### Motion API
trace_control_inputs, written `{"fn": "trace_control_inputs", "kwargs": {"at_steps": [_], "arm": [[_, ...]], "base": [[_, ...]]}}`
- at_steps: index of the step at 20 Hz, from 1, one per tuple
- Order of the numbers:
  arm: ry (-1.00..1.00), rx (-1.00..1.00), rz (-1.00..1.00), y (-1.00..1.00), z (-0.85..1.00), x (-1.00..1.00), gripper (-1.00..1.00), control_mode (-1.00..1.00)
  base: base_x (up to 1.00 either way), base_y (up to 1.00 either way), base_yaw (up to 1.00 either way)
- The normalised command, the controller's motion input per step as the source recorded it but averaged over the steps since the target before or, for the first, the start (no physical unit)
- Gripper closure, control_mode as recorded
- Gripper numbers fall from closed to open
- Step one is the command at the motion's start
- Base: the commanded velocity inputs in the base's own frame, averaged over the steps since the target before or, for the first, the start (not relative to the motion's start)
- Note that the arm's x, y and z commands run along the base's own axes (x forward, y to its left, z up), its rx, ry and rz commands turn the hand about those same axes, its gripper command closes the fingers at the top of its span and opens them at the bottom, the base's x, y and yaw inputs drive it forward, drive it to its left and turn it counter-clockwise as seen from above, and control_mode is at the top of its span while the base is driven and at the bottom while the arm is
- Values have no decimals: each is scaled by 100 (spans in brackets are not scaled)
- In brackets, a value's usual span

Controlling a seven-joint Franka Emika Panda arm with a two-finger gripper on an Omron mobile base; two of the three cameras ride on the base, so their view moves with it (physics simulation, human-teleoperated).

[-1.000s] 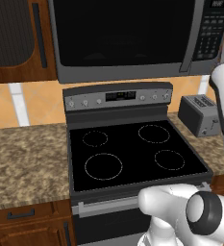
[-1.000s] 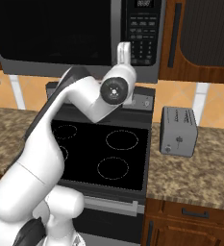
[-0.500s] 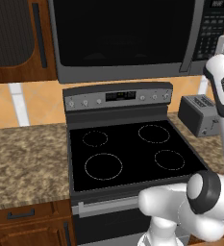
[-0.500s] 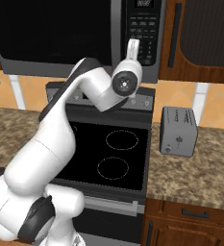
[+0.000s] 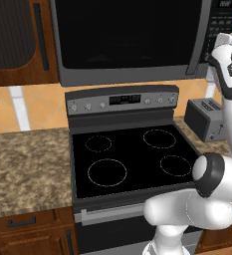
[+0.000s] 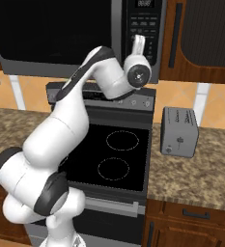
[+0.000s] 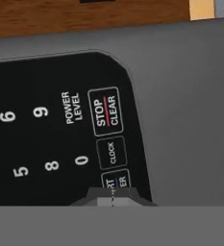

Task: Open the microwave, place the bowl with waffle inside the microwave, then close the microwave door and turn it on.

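I see the microwave [image 5: 132,40] mounted above the stove [image 5: 132,154], a wide dark grey box. Its door [image 5: 127,35] sits flush with the frame, the black glass dark, and a long vertical handle [image 5: 196,45] runs down its right edge. Right of the handle is the keypad [image 6: 143,24], a black panel with white buttons under a small display.

In the hand view the keypad [image 7: 60,139] appears rolled sideways and very close. I can read the digits 6, 9, 5, 8 and 0, then POWER LEVEL, a STOP CLEAR button [image 7: 105,111] and a CLOCK button [image 7: 112,153] below it. A third button [image 7: 116,180] is cut off by the claw [image 7: 113,198].

The claw's fingers are together, with just a thin seam between the tips, and it holds nothing. The tips are right at the lower edge of that cut-off button; I cannot tell whether they press it.

From the right base view the claw [image 6: 139,43] is raised against the lower part of the keypad, the arm reaching up over the stove. A toaster [image 6: 179,131] stands on the worktop [image 6: 196,169] to the right, well below the claw.
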Motion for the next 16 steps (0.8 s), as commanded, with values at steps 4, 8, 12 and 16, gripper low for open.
{"fn": "trace_control_inputs", "kwargs": {"at_steps": [4, 8, 12, 16], "arm": [[-1, 0, 11, -1, -1, 92, 100, -100], [-2, 0, 11, -1, -24, 100, 100, -100], [0, -4, 6, 0, -41, 100, 100, -100], [-5, -13, 1, 16, -57, 80, 100, -100]], "base": [[0, 0, 0], [0, 0, 0], [0, 0, 0], [0, 0, 0]]}}
